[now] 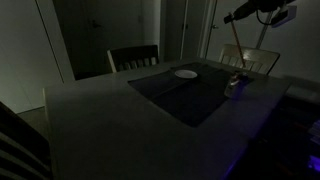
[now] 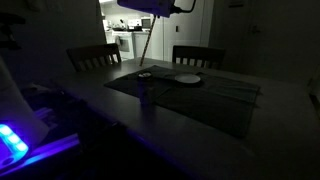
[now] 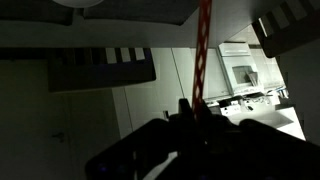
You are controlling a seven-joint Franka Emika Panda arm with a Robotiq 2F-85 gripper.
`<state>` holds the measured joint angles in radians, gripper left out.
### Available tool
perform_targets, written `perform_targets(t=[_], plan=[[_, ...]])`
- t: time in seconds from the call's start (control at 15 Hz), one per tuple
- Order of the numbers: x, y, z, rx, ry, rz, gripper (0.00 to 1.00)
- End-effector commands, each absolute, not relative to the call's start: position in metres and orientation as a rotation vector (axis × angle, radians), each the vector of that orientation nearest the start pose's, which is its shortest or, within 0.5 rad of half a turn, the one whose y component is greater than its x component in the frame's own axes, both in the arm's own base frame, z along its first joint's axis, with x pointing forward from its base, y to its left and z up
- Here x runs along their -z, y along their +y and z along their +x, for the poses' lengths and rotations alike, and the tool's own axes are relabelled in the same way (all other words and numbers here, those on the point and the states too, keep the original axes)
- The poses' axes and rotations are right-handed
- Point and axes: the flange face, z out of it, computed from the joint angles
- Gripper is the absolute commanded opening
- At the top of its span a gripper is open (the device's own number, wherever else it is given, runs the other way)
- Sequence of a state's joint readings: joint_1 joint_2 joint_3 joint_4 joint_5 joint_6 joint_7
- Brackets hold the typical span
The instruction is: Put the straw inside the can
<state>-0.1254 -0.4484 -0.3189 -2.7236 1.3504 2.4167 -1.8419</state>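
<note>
My gripper (image 1: 266, 13) is high above the table and shut on the straw (image 3: 201, 55), a thin reddish stick. In the wrist view the straw runs from the jaws (image 3: 192, 112) up to the top edge. In an exterior view the straw (image 2: 147, 48) hangs steeply down from the gripper (image 2: 152, 12), and its lower end is near the table. The can (image 1: 234, 86), a small dim upright cylinder, stands at the edge of the dark placemat; it also shows in an exterior view (image 2: 145, 92). The room is very dark, so I cannot tell whether the straw tip touches the can.
A white plate (image 1: 185, 73) lies on the dark placemat (image 1: 185, 95) toward the far side; it shows too in an exterior view (image 2: 187, 78). Two chairs (image 1: 133, 57) stand behind the table. A blue-lit device (image 2: 15, 140) sits at the near corner.
</note>
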Motion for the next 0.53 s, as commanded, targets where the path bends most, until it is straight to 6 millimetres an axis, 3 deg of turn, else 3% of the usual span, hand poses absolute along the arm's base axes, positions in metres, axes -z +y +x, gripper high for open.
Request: perform_targets(t=[0.0, 0.47], plan=[[-0.356, -0.157, 0.366, 1.312, -0.433, -2.418, 0.02], [-0.333, -0.159, 0.370, 1.326, -0.369, -2.487, 0.02]])
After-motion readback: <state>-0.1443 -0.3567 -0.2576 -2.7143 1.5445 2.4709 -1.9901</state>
